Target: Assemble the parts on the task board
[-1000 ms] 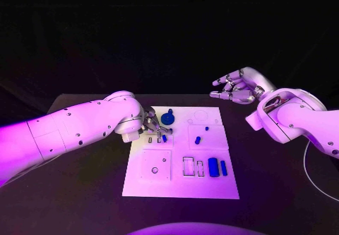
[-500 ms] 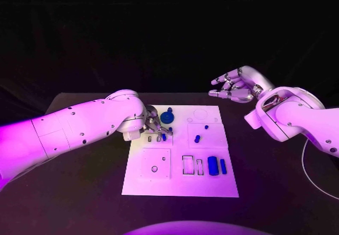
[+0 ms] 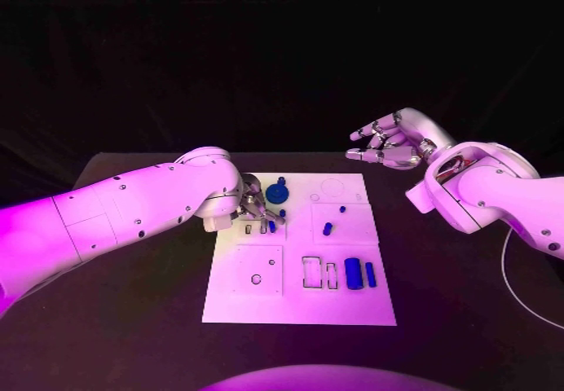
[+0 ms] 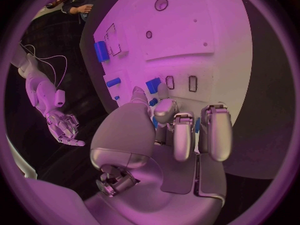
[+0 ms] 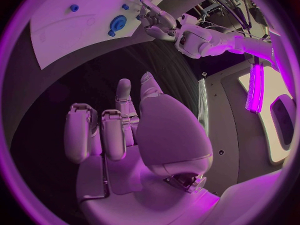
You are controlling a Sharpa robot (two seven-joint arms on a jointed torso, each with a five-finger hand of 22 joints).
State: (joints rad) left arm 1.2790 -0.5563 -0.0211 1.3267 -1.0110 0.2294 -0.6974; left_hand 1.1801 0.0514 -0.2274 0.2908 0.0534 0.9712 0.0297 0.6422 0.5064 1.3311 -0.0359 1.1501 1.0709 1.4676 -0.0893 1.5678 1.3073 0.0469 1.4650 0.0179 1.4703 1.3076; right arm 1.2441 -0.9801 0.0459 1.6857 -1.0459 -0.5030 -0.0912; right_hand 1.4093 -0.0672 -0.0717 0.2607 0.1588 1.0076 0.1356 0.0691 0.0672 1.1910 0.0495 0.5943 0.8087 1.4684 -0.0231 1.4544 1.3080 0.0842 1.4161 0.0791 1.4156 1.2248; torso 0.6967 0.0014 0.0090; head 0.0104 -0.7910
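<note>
Left robot hand point(image 3: 255, 205) hangs low over the far-left part of the white task board point(image 3: 294, 301), fingers curled down at a small blue part point(image 3: 273, 226) beside two slots; whether it actually grips that part cannot be told. Nearer on the board, a blue block point(image 3: 354, 270) and a slim blue bar point(image 3: 370, 274) lie beside empty rectangular outlines. Farther off, a round blue piece point(image 3: 277, 194) sits by the far edge. Right robot hand point(image 3: 394, 145) is raised beyond the black counter point(image 3: 141, 309), fingers spread, holding nothing.

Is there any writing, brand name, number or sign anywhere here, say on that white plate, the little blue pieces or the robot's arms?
None can be read.
Task board: outlines and holes, no lettering.
Blue parts: plain.
Left hand and right hand: no markings legible.
</note>
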